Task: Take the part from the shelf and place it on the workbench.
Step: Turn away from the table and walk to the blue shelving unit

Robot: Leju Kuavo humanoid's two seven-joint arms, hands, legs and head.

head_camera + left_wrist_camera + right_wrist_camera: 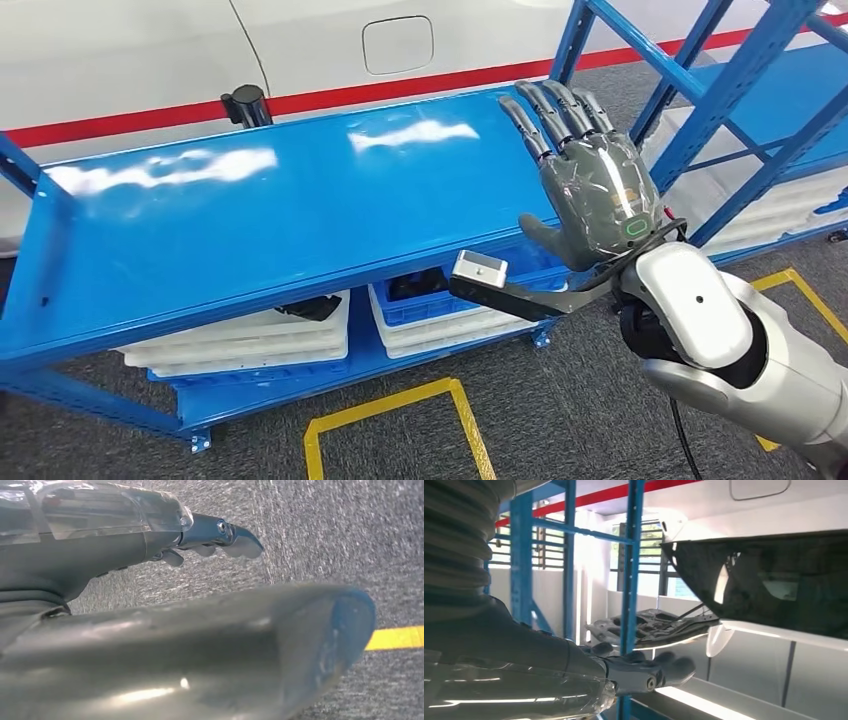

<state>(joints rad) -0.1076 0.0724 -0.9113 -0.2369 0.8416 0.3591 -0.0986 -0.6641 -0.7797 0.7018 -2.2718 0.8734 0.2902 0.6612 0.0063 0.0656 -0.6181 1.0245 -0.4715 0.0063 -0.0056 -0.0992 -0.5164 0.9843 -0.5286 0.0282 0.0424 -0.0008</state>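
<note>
Right hand [597, 190] hovered flat over the right end of the blue shelf [200, 230], fingers [560, 105] straight and spread, holding nothing; left hand [150, 535] hung above grey carpet near one yellow floor line [395, 637], its fingers [235, 540] extended and empty. One black post [247, 103] stood beyond the far edge of the shelf top, well left of the right hand. Below sat two stacks of white trays [240, 340], the right one topped by one blue bin [420, 300].
</note>
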